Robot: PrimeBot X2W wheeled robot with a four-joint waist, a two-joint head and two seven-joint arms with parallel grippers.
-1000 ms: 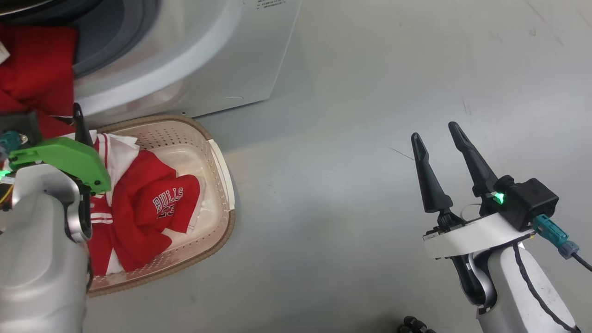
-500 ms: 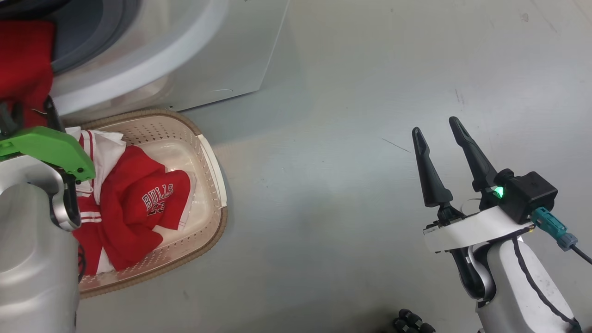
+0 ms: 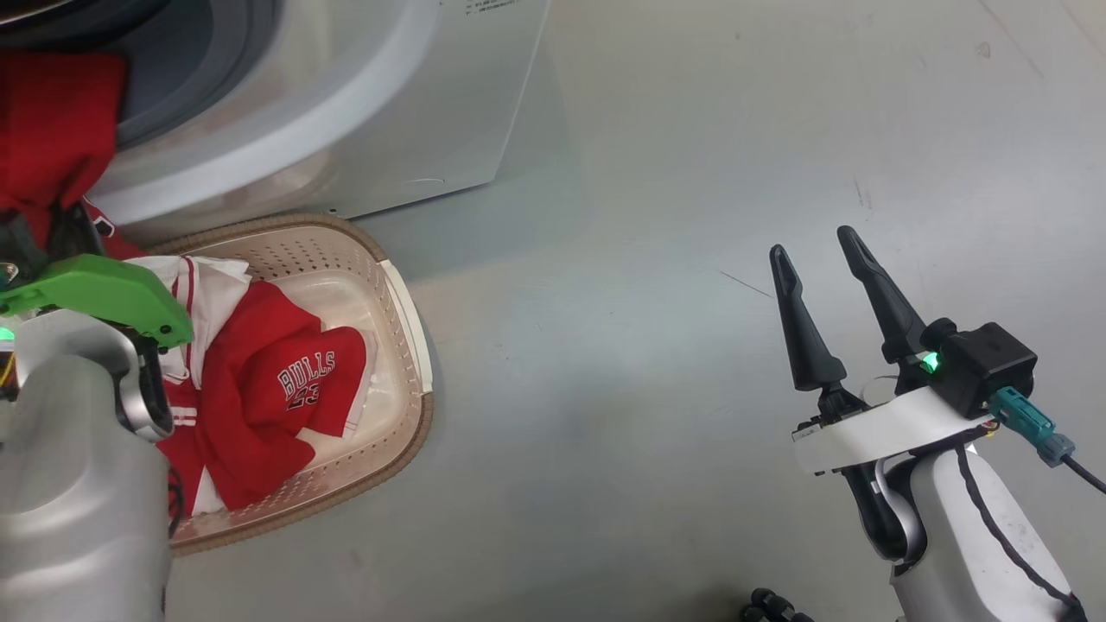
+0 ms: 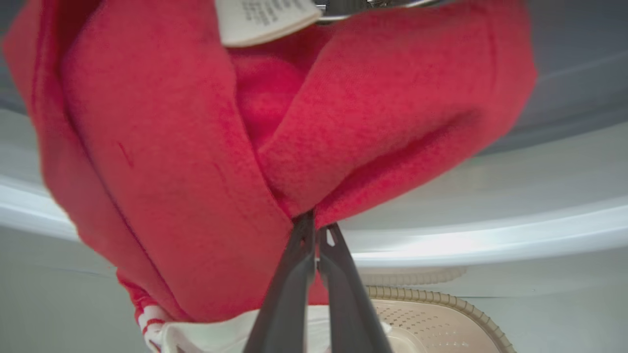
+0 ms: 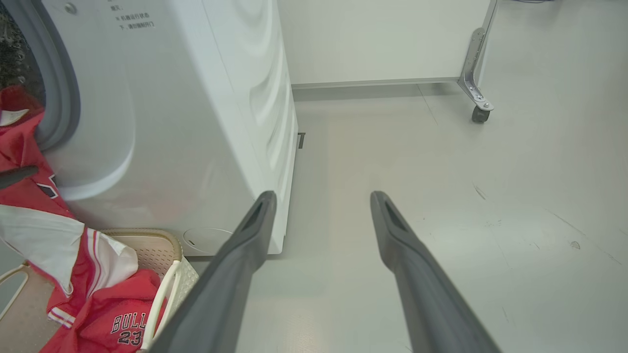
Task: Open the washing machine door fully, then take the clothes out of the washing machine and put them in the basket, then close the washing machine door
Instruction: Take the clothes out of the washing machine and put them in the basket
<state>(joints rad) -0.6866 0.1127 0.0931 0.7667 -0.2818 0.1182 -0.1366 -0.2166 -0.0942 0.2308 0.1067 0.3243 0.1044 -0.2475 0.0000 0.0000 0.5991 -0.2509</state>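
Gripping a fold of the red garment [image 4: 196, 147], the left pincer [image 4: 314, 223] is clenched on the cloth. Its two dark fingers are pressed together at the tips, and fabric bunches just above them. The garment hangs out of the grey-ringed mouth of the washing machine [image 3: 389, 104] and trails over the lower lip. A white care label [image 4: 260, 19] shows at its upper edge.

The left forearm [image 3: 78, 484], pale grey with a green cover [image 3: 104, 294] at the wrist, reaches forward over the near end of the basket [image 3: 406, 320].

Basket sits on the floor [image 3: 691, 173], tight against the machine's front, below the opening. More clothes [image 3: 276, 380] lie inside: a red jersey with BULLS 23 facing up, and a white piece with red stripes beside it.

Right pincer [image 3: 811, 244] is released, fingers spread, holding nothing. It points forward over bare floor, well apart from basket and machine.
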